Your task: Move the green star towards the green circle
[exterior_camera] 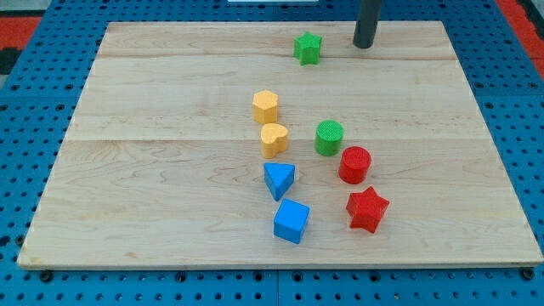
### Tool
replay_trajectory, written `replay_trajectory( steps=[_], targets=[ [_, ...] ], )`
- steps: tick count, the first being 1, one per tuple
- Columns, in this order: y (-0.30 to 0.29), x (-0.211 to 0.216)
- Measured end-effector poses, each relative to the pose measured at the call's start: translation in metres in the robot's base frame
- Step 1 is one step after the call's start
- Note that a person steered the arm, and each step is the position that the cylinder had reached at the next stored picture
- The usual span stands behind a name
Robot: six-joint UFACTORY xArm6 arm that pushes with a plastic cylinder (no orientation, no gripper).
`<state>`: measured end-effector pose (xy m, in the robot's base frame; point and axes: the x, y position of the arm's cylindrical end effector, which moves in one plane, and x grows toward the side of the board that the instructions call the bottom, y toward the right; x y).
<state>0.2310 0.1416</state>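
Note:
The green star point(308, 48) lies near the view's top edge of the wooden board point(153, 170), a little right of centre. The green circle point(330, 138) stands lower down, near the board's middle, slightly to the right of the star. My tip point(365, 45) is the lower end of the dark rod at the view's top. It sits to the right of the green star, with a gap between them, and well above the green circle.
A yellow hexagon point(266, 106) and a yellow heart point(274, 138) lie left of the green circle. A red circle point(355, 164) stands close to its lower right. A blue triangle point(279, 180), a blue cube point(291, 221) and a red star point(367, 210) lie below.

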Motion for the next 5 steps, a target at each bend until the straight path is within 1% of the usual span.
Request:
replay_trajectory(
  steps=[1,2,3,4,5],
  targets=[
    [-0.088,-0.008],
    [-0.1,-0.008],
    [-0.088,0.029],
    [-0.069,0.077],
    [-0.075,0.048]
  ],
)
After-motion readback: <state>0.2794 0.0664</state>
